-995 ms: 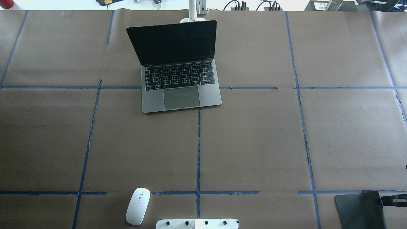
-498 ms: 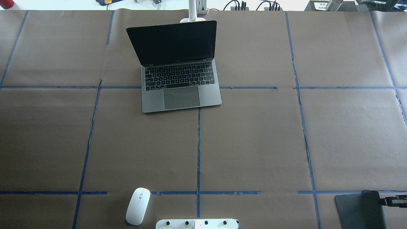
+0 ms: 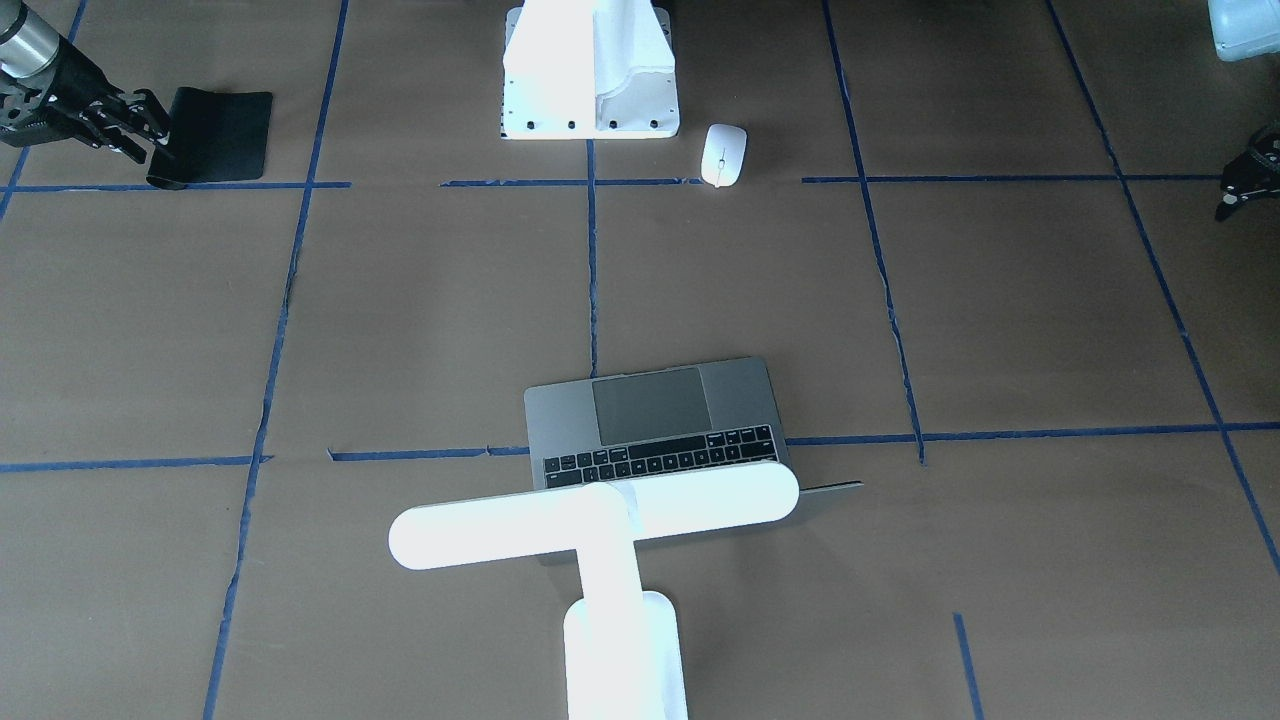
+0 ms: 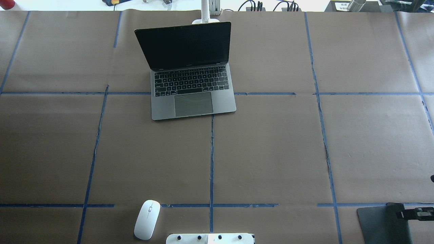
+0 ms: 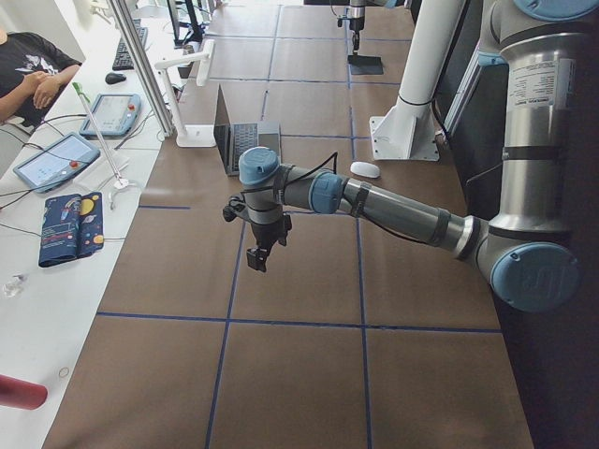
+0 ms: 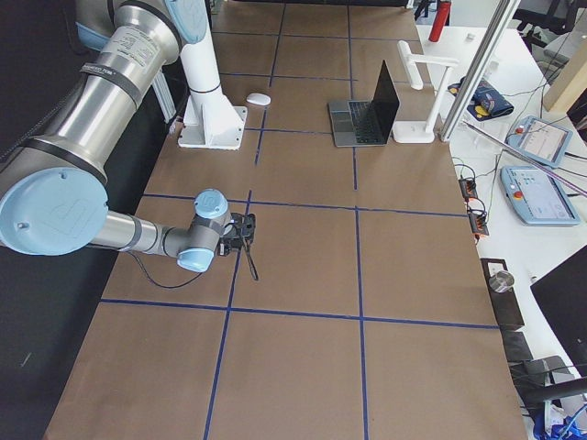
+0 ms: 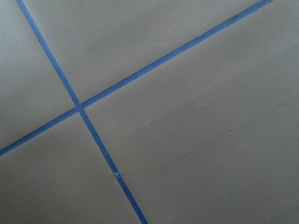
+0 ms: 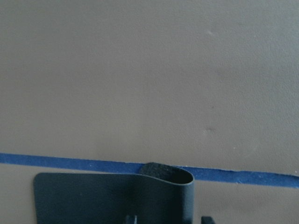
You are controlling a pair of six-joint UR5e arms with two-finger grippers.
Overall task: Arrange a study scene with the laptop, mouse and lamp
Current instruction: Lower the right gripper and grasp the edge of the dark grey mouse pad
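The grey laptop (image 4: 195, 101) stands open at the far middle of the table, also in the front view (image 3: 650, 410). The white lamp (image 3: 590, 520) stands behind its screen; only the lamp's base (image 4: 206, 21) shows from overhead. The white mouse (image 4: 147, 219) lies near the robot's base, also in the front view (image 3: 723, 155). My right gripper (image 3: 150, 130) is half open around the curled-up edge of a black mat (image 4: 379, 225); the curl (image 8: 163, 177) sits between its fingertips. My left gripper (image 3: 1240, 190) hangs open and empty above bare paper, far from all three things.
The white bolted pedestal (image 3: 590, 70) stands at the near middle, next to the mouse. Blue tape lines cross the brown paper cover (image 4: 271, 152). Cables and plugs (image 4: 271, 6) lie along the far edge. An operator's desk with tablets (image 5: 65, 154) runs beside the table.
My right gripper has widened its jaws and shifted a little left over the mat's edge, which has curled up. Laptop, mouse and lamp have not moved.
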